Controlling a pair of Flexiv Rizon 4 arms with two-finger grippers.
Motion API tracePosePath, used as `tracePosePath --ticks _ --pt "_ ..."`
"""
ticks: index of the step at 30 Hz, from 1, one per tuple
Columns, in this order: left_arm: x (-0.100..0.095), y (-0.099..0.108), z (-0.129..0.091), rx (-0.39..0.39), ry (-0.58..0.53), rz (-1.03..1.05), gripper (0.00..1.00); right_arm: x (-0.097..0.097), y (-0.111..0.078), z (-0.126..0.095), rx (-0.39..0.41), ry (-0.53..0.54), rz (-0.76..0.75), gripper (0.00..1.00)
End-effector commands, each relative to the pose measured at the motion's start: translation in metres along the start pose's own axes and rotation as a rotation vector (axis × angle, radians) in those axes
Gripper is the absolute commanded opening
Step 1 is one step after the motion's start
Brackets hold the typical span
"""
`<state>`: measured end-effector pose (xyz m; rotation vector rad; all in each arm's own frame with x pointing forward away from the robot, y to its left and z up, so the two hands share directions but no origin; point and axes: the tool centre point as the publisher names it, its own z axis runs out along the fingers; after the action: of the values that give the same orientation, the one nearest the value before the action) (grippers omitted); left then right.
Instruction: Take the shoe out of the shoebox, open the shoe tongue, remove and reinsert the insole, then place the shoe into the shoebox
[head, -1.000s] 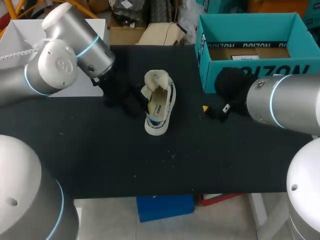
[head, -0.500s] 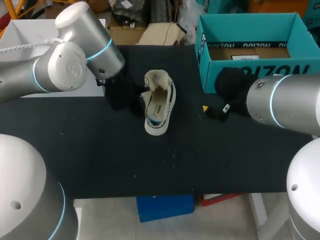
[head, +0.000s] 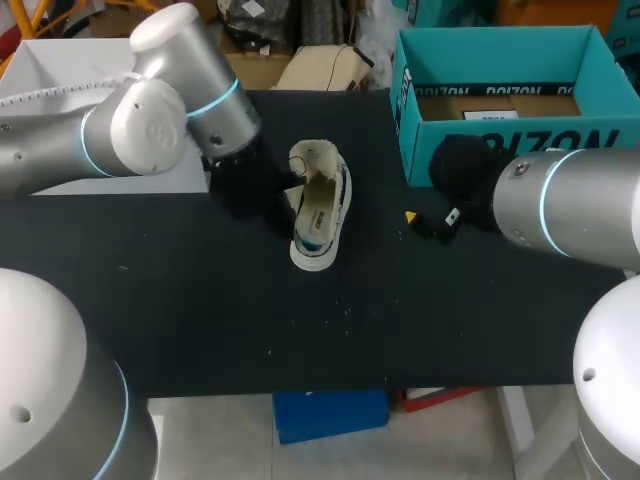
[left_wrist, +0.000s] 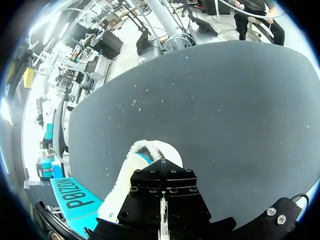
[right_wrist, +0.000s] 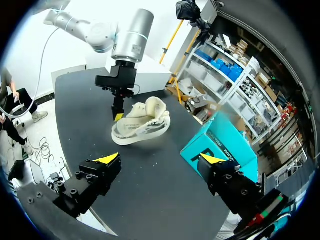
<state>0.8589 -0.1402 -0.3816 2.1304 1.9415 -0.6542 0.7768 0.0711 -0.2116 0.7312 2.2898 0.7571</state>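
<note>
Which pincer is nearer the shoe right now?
Left. The left pincer is right at the shoe's side, by its opening. The right pincer sits open beside the shoebox, with bare table between it and the shoe.

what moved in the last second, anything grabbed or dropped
The left gripper moved down a little and closed, and is still close beside the shoe. Nothing was visibly taken hold of or let go. The shoe, the shoebox and the open right gripper stayed where they were.
</note>
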Motion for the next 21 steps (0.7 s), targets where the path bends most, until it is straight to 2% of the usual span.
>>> tracePosePath --ticks 1,7,21 --pt "-0.001 -0.006 -0.009 0.005 -0.004 0.008 0.0 0.001 -0.001 0.001 -0.001 -0.001 0.001 1.0" --pt "0.001 -0.014 -0.022 -0.033 0.0 0.019 0.0 0.001 -0.001 0.001 -0.001 -0.001 0.001 1.0" --pt "-0.009 0.013 -0.013 -0.092 0.019 0.001 0.0 0.001 -0.001 0.001 -0.001 -0.001 0.001 1.0"
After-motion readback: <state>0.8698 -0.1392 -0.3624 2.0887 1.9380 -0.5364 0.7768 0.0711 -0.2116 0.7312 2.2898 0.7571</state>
